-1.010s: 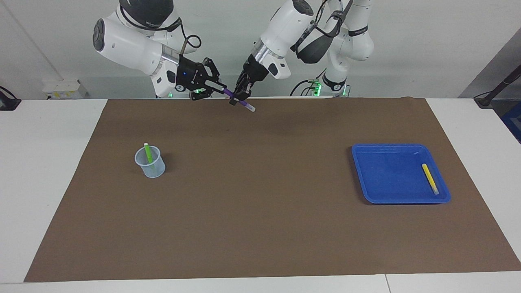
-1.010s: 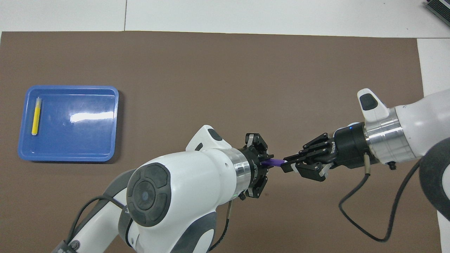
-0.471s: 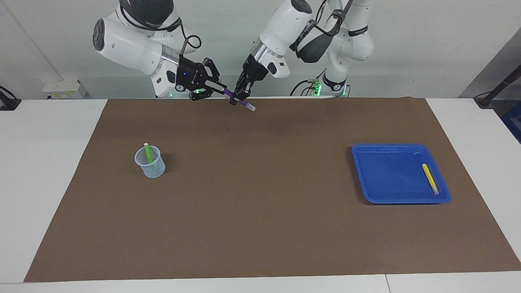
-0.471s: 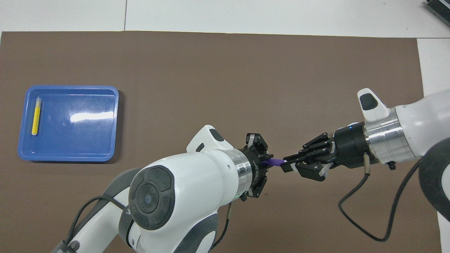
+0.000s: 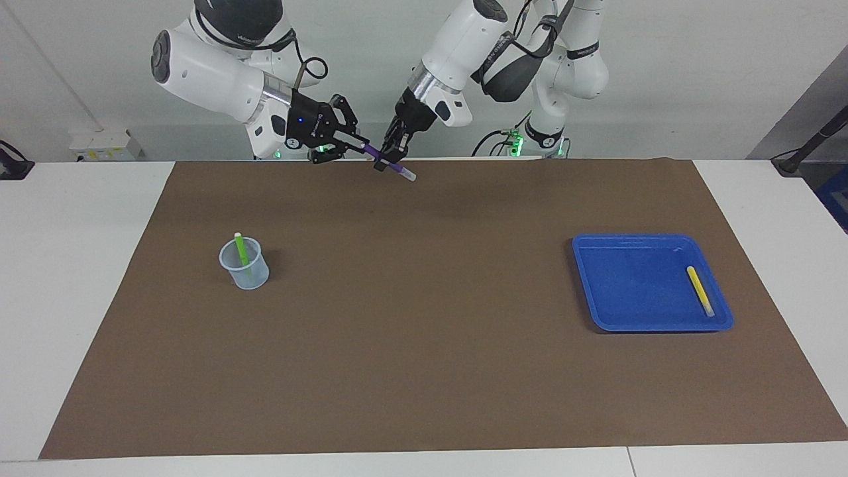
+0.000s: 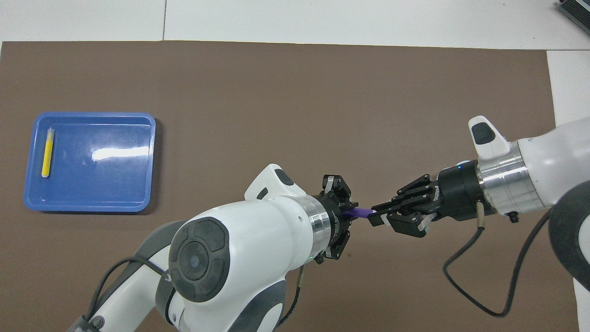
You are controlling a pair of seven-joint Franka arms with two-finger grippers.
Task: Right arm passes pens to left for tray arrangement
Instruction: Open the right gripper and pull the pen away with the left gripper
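I had the purple pen [image 5: 391, 163] up in the air near the top centre of the facing frame, over the brown mat [image 5: 424, 371] at its edge by my bases, tilted with its pale cap end pointing down. My left gripper [image 5: 386, 156] was clamped on its middle; my right gripper [image 5: 363, 146] sat at its upper end, touching it, but I could not tell whether those fingers were gripping or had let go. In the overhead frame the same pen [image 6: 362, 213] showed as a short purple strip between my 2 grippers, just below centre. The yellow pen [image 5: 699, 291] lay flat inside the blue tray [image 5: 629, 324] at the frame's right, along its outer rim. The green pen [image 5: 241, 250] stood leaning in the translucent cup [image 5: 252, 278] at the left.
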